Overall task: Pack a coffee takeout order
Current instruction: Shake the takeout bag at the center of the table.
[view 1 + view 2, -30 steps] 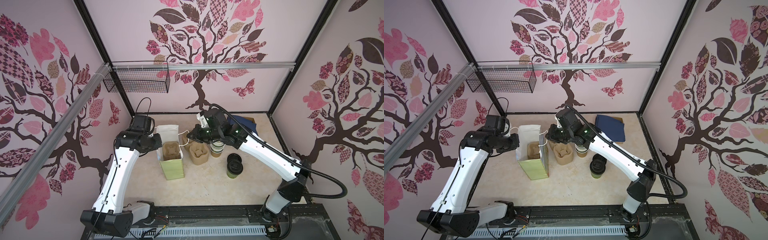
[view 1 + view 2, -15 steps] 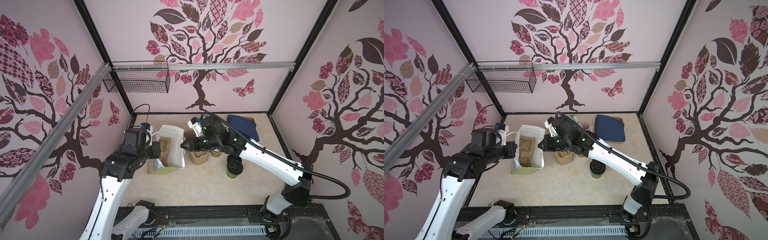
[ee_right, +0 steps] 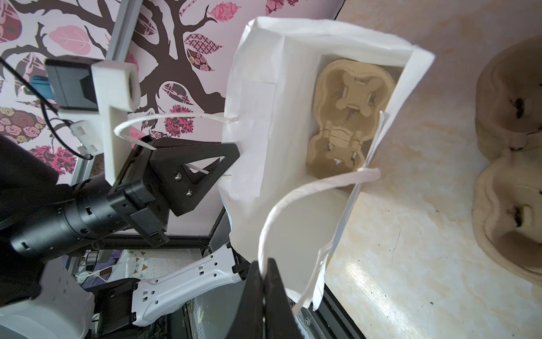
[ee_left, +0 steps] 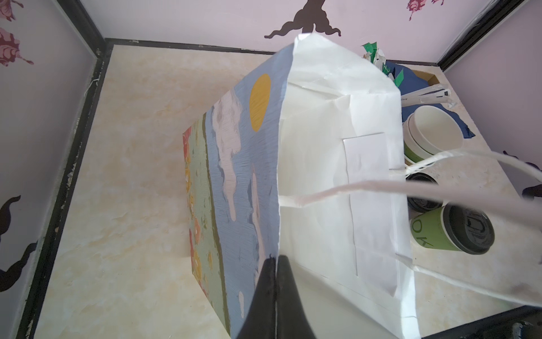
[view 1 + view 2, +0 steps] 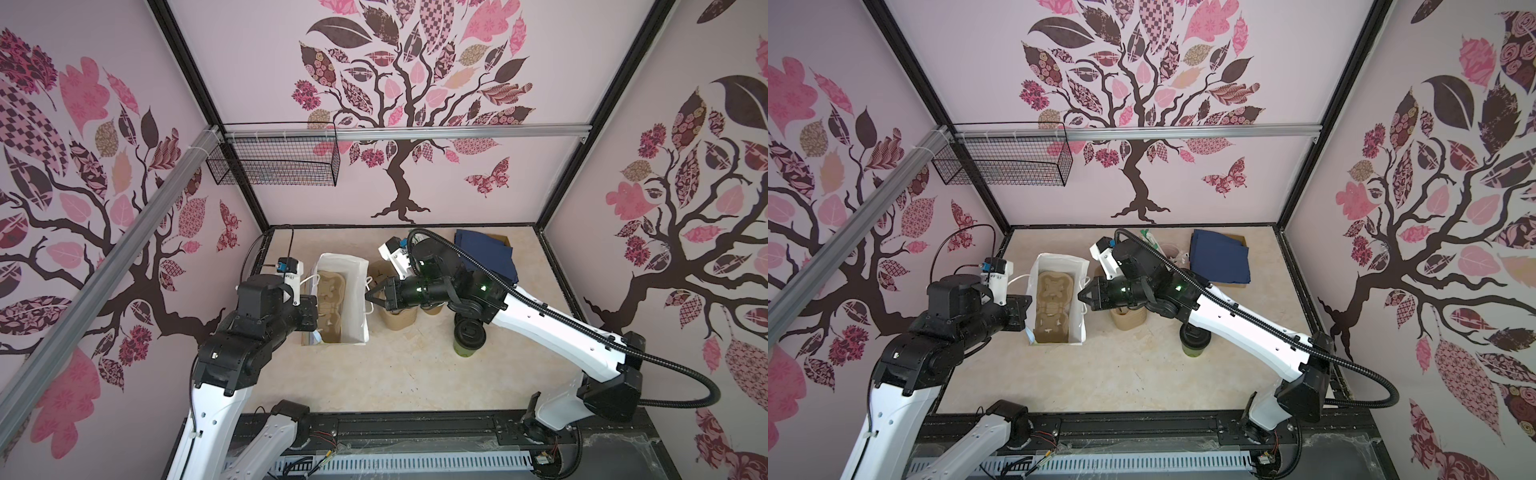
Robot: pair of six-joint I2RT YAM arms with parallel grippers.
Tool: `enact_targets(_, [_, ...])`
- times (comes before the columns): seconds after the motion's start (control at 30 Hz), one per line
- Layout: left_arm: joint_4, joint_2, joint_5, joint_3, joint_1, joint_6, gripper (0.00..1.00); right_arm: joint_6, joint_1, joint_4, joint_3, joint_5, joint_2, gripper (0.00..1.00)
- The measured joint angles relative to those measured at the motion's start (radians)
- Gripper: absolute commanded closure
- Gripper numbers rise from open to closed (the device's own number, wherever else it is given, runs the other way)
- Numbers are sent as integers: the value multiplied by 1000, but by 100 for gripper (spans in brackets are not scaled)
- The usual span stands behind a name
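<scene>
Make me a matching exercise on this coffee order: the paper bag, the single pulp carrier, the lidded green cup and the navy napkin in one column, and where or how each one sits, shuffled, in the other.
Things
1. paper bag
2. single pulp carrier
3. lidded green cup
4. navy napkin

States
A. spread flat at the far back
B. upright outside the bag, black lid on
C. pinched by the left tool and the right tool, both shut
D. lying inside the bag

Pairs: 1-C, 2-D, 3-B, 4-A
</scene>
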Motion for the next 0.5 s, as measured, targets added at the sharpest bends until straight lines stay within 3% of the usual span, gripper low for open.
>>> enact_targets(0.3, [-125, 84, 114, 80, 0, -116, 100, -6, 13, -78, 0, -28, -47, 97])
enact_targets(0.37, [-139, 80, 132, 78, 0, -147, 100, -8, 14, -114, 0, -21, -50, 87])
enact_targets(0.5, [-127, 45, 145, 51, 0, -202, 100, -21, 15, -193, 8, 30, -50, 54])
